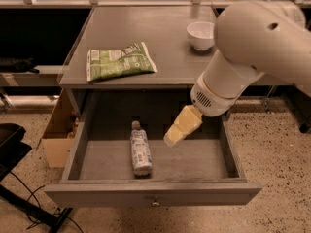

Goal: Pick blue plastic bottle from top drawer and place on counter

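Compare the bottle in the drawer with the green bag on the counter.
The bottle lies in the open drawer; the green bag lies on the counter. The bottle is narrow and round; the bag is flat and wide. Neither is held: the gripper hangs over the drawer, beside the bottle.

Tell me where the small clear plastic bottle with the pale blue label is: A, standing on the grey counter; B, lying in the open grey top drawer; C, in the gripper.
B: the blue plastic bottle lies on its side in the open top drawer; the gripper hovers over the drawer beside the bottle, apart from it.
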`<move>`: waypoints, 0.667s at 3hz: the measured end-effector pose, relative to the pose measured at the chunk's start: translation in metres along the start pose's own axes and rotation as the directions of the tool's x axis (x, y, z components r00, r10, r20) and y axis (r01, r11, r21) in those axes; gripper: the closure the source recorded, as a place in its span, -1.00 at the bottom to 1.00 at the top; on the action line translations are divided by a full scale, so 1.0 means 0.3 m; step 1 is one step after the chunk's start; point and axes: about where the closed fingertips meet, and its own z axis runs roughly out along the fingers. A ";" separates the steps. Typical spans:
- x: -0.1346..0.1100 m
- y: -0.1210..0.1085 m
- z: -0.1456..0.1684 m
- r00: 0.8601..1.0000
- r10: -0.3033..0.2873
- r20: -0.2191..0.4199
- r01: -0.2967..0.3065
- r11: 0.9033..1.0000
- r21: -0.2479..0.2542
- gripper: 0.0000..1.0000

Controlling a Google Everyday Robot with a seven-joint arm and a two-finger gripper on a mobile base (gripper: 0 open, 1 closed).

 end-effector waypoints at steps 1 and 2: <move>-0.001 0.001 -0.006 0.997 0.081 0.003 -0.081 0.997 0.002 -1.00; -0.010 0.009 0.016 0.998 0.067 -0.007 -0.067 0.998 -0.007 -1.00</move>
